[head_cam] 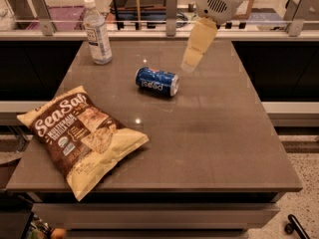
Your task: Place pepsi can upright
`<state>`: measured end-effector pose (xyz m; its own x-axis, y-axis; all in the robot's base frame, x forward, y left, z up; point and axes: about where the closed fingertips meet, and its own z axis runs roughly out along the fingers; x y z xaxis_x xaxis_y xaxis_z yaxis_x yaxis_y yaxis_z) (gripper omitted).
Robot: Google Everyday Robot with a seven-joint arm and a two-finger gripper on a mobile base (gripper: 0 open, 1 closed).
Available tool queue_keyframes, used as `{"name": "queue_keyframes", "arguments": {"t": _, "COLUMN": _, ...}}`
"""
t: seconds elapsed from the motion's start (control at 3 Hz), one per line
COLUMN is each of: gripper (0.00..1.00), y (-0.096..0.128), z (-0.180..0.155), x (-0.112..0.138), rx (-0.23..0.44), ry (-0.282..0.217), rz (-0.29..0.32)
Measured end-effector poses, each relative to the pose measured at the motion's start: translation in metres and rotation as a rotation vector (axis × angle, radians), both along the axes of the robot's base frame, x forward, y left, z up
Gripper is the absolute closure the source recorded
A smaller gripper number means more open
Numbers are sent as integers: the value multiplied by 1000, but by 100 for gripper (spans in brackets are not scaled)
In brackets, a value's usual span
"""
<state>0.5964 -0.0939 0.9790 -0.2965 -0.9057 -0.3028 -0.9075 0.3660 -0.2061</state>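
The pepsi can (157, 81) is blue with white lettering and lies on its side on the grey table (209, 133), silver end facing right. My gripper (192, 62) hangs above the table's far middle, up and to the right of the can, not touching it. Its pale yellow fingers (198, 43) point down and left from the white wrist.
A clear water bottle (97, 32) with a white cap stands upright at the table's far left. A brown and yellow SeaSalt chip bag (82, 136) lies at the front left. A railing with posts runs behind the table.
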Motion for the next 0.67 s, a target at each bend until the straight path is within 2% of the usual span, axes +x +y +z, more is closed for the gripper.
{"name": "queue_keyframes", "arguments": {"t": 0.67, "gripper": 0, "y": 15, "z": -21, "x": 17, "rx": -71, "ry": 33, "rz": -10}}
